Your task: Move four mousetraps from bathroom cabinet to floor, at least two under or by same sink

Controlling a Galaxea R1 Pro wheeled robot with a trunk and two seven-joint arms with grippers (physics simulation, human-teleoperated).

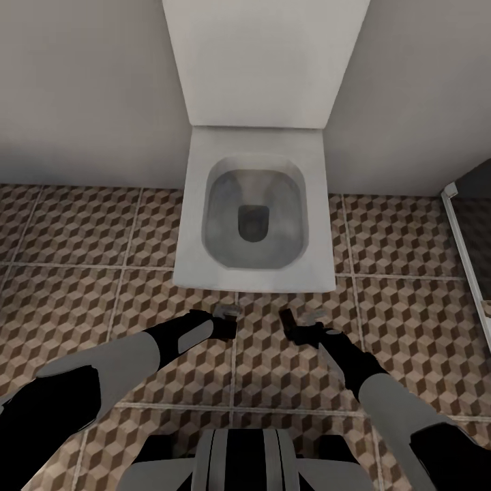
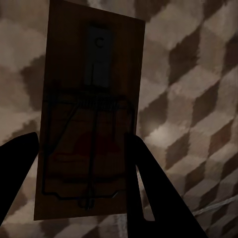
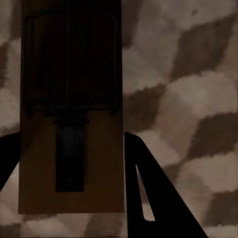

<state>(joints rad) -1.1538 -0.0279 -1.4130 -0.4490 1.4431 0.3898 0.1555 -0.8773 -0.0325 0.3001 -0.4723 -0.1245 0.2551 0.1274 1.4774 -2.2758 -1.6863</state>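
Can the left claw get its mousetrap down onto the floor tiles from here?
Probably yes: the left claw holds its mousetrap over bare bathroom floor in front of the toilet, nothing beneath it.

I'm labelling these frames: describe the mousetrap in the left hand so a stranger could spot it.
Start at the white toilet against the wall. Just before its front edge, over the cube-patterned floor, two hands each hold a mousetrap; this mousetrap sits in the left hand, its metal tab pointing away from the fingers.
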